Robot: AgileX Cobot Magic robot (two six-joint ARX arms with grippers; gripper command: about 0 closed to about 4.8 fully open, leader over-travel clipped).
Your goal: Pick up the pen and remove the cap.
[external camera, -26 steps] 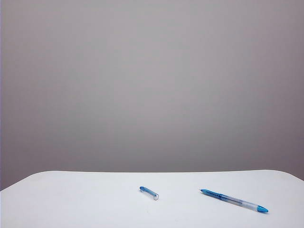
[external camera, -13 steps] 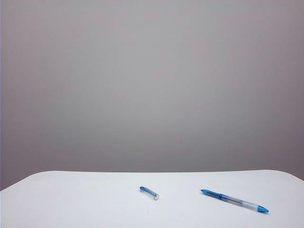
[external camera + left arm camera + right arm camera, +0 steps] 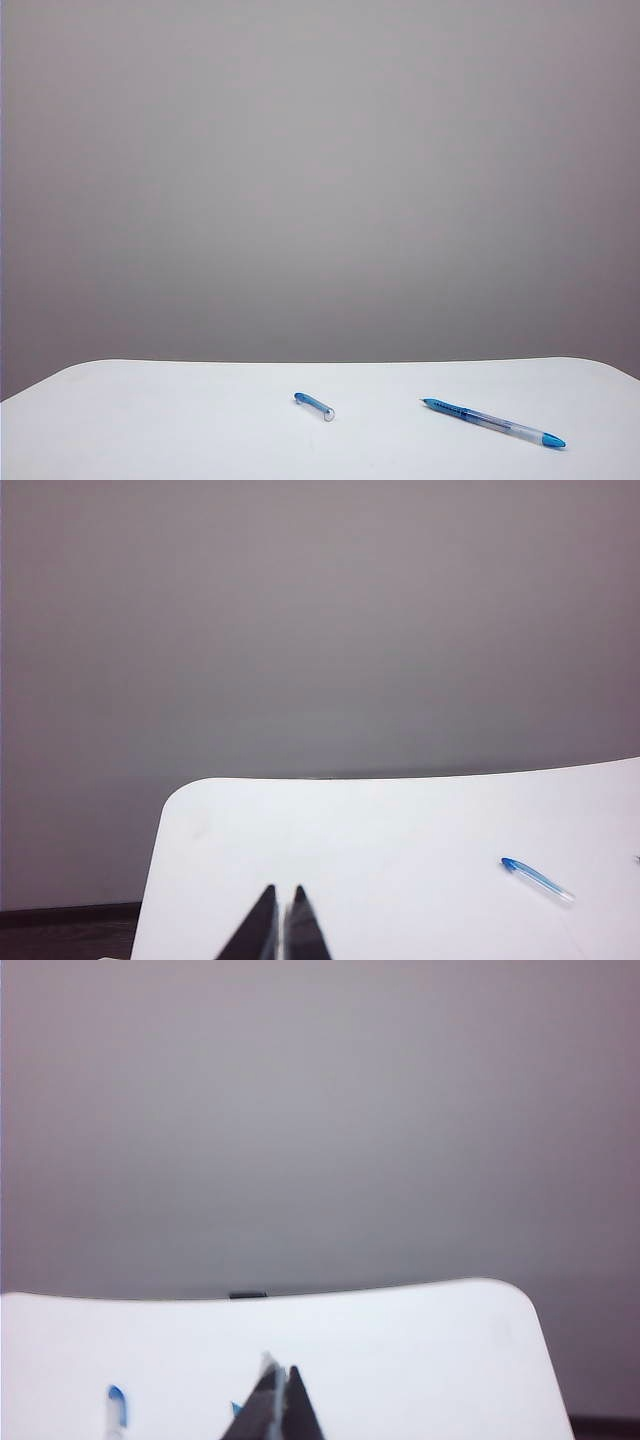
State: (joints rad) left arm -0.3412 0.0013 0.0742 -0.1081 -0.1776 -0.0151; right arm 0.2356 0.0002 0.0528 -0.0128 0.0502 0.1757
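Observation:
The pen [image 3: 492, 424] lies flat on the white table [image 3: 150, 420] at the right, fine tip toward the far left, bright blue end plug nearest the front edge. The cap [image 3: 314, 405] lies apart from it near the middle. Neither arm shows in the exterior view. In the left wrist view my left gripper [image 3: 283, 890] is shut and empty over the table's near left part, with the cap [image 3: 537, 879] well off to its side. My right gripper [image 3: 280, 1368] is shut and empty. Only a blue bit of the pen [image 3: 236, 1409] peeks from behind its fingers, and the cap [image 3: 116, 1408] lies farther aside.
A plain grey wall [image 3: 320, 180] stands behind the table. The table's rounded far corners [image 3: 185, 792] [image 3: 515, 1295] and far edge show in both wrist views. A small dark object [image 3: 248, 1295] sits at the far edge.

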